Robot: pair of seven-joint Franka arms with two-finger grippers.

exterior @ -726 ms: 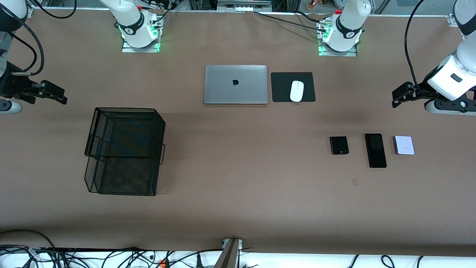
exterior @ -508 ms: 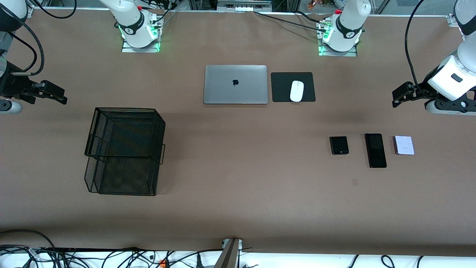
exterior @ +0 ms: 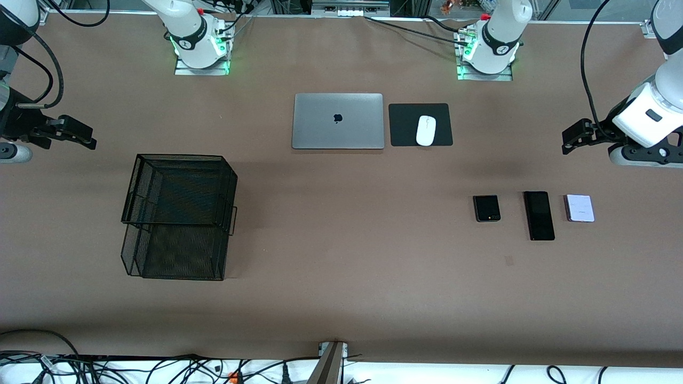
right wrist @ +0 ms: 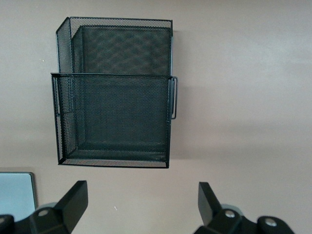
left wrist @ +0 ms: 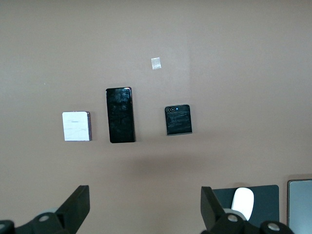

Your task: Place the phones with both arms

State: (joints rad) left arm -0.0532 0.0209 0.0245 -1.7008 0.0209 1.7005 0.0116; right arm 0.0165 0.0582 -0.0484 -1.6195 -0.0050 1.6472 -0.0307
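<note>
Three phones lie in a row on the brown table toward the left arm's end: a small squarish black one (exterior: 486, 208), a long slim black slab (exterior: 539, 215) and a small white-lilac one (exterior: 579, 208). The left wrist view shows all three: small black (left wrist: 178, 119), slab (left wrist: 121, 115), white-lilac (left wrist: 76, 126). My left gripper (exterior: 568, 143) hangs open and empty over bare table at the left arm's end (left wrist: 145, 199). My right gripper (exterior: 89, 140) hangs open and empty over bare table at the right arm's end (right wrist: 141, 195).
A black two-tier mesh tray (exterior: 181, 157) stands toward the right arm's end, also in the right wrist view (right wrist: 112, 74). A closed silver laptop (exterior: 338, 121) and a white mouse (exterior: 426, 130) on a black pad (exterior: 405, 125) lie near the bases. A small tape mark (exterior: 509, 260) lies nearer the front camera than the phones.
The left arm's wrist has shifted very slightly. The phones, the tray and the right arm have not moved.
</note>
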